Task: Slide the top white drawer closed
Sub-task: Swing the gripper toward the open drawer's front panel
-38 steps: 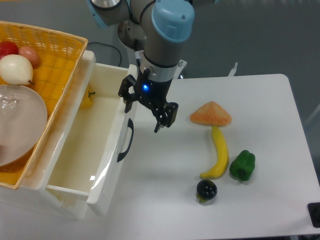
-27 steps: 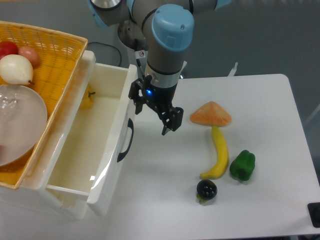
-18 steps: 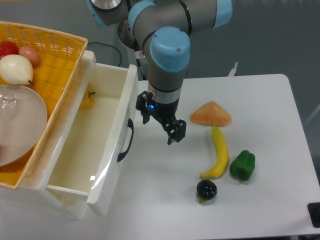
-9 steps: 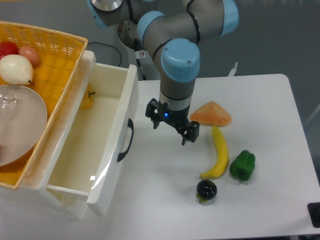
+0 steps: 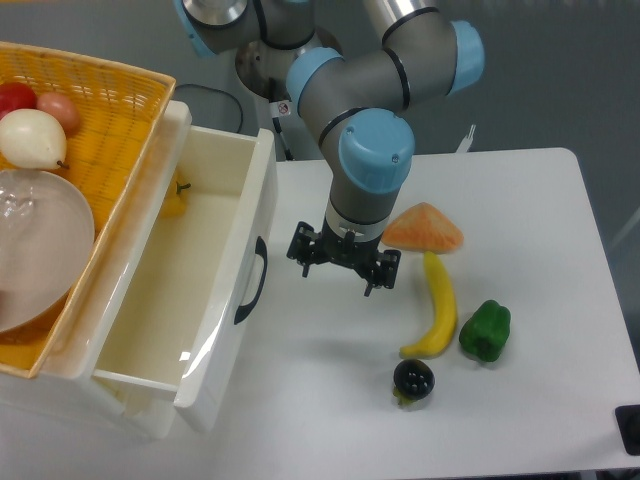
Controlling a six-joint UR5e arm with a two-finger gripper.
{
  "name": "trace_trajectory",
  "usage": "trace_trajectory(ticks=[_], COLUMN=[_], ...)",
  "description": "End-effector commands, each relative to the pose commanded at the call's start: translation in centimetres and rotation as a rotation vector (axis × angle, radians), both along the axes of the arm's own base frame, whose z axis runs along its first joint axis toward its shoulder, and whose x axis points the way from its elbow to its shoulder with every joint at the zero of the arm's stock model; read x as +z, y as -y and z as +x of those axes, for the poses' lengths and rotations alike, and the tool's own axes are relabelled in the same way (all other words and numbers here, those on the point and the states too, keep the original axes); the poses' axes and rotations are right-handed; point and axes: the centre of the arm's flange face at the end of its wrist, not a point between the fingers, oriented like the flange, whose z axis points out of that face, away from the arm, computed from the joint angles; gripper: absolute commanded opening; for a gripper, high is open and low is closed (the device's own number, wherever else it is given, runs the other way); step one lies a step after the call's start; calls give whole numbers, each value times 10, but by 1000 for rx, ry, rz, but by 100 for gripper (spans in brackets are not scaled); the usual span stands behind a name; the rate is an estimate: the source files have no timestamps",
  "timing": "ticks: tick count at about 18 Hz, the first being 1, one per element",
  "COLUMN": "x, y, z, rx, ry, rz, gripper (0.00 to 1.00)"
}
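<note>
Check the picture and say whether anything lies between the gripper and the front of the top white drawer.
Nothing visible does. The gripper hangs open over bare table just right of the top white drawer, whose black handle faces it. The banana and other foods lie on the gripper's far side.

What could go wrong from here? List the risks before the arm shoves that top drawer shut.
1. The gripper hangs open over the table, apart from the top white drawer; a push off-centre from the black handle might skew it.
2. The banana and orange wedge lie close beside the gripper and could be swept aside.
3. A small yellow item inside the drawer may roll.
</note>
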Motion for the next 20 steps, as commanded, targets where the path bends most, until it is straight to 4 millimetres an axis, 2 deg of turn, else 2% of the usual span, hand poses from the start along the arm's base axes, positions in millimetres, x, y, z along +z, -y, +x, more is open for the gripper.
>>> trace_trajectory(ticks=[9,16,20], x=[-16,-32,-33], y=[-11,-31,-37], z=[2,20,25], rx=[35,-11,-21], ry=[41,59,60], rz=[12,-5,-5], gripper=[100,100,100])
